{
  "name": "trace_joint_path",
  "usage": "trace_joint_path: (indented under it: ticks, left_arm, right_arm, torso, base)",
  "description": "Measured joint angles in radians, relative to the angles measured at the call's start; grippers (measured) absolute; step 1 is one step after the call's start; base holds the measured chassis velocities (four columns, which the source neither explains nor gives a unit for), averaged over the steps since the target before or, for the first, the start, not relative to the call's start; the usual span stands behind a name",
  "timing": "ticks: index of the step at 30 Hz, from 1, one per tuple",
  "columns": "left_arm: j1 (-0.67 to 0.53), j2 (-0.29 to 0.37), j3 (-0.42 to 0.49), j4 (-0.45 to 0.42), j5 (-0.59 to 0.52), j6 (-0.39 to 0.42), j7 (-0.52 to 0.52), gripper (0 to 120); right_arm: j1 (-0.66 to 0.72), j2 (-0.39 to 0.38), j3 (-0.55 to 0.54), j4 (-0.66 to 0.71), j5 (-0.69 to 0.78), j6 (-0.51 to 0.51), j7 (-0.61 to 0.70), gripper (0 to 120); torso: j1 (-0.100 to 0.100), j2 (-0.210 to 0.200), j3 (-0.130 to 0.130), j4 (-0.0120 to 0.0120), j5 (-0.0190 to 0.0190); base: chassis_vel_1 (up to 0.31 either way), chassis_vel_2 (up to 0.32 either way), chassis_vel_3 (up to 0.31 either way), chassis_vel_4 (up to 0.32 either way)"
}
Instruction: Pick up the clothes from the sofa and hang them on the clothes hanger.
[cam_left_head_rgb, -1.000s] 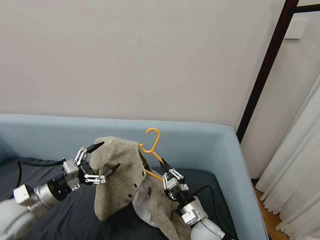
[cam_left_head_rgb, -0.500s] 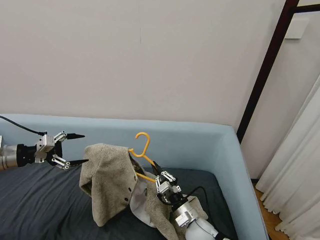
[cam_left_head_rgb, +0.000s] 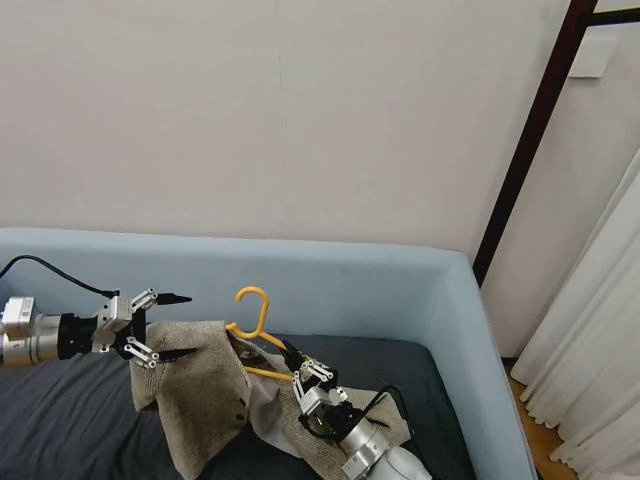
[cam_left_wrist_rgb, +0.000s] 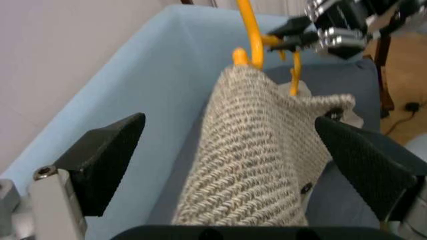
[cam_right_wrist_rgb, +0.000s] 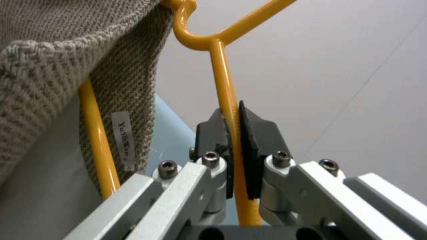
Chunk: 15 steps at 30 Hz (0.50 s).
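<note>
A beige knitted garment (cam_left_head_rgb: 190, 395) hangs on a yellow hanger (cam_left_head_rgb: 252, 300) low over the sofa's dark seat (cam_left_head_rgb: 60, 420). My right gripper (cam_left_head_rgb: 298, 368) is shut on the hanger's bar, to the right of the hook. The right wrist view has both pads (cam_right_wrist_rgb: 252, 145) pressed on the yellow bar (cam_right_wrist_rgb: 223, 85), with the knit (cam_right_wrist_rgb: 60, 55) beside them. My left gripper (cam_left_head_rgb: 180, 326) is open at the garment's left shoulder. In the left wrist view the knit (cam_left_wrist_rgb: 260, 155) lies between its spread fingers (cam_left_wrist_rgb: 107, 155), just ahead of them, with the hanger (cam_left_wrist_rgb: 245, 30) beyond.
The light blue sofa back (cam_left_head_rgb: 380, 285) runs behind the arms, its right arm (cam_left_head_rgb: 490, 400) close by. A dark upright pole (cam_left_head_rgb: 528, 135) stands at the right against the wall, with pale curtains (cam_left_head_rgb: 600, 340) beyond it. A black cable (cam_left_head_rgb: 50, 268) trails from my left arm.
The right gripper has carried hanger and garment down and to the left. The left gripper drew away from the garment to the left, then came back lower beside its shoulder.
</note>
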Motion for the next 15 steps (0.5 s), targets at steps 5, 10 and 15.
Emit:
trace_joint_path:
  ticks: [5,10,15]
  left_arm:
    - [0.002,-0.017,0.002,-0.003,0.08,0.019,0.015,100]
    - [-0.002,-0.039,0.013,-0.002,0.133,0.049,0.042,87]
    - [-0.022,-0.06,0.045,0.01,0.128,0.06,0.074,69]
  right_arm:
    - [-0.001,0.006,0.011,0.005,-0.04,0.034,-0.018,4]
    - [-0.001,0.018,0.022,-0.003,-0.094,0.071,-0.038,4]
    - [0.007,0.03,0.027,-0.02,-0.113,0.113,-0.05,4]
  torso:
    - [0.0,0.0,0.0,0.0001,0.0001]
    - [0.0,0.0,0.0,0.0001,0.0001]
    - [0.0,0.0,0.0,0.0001,0.0001]
  base:
    - [0.0,0.0,0.0,0.0]
    - [0.0,0.0,0.0,0.0]
    - [0.0,0.0,0.0,0.0]
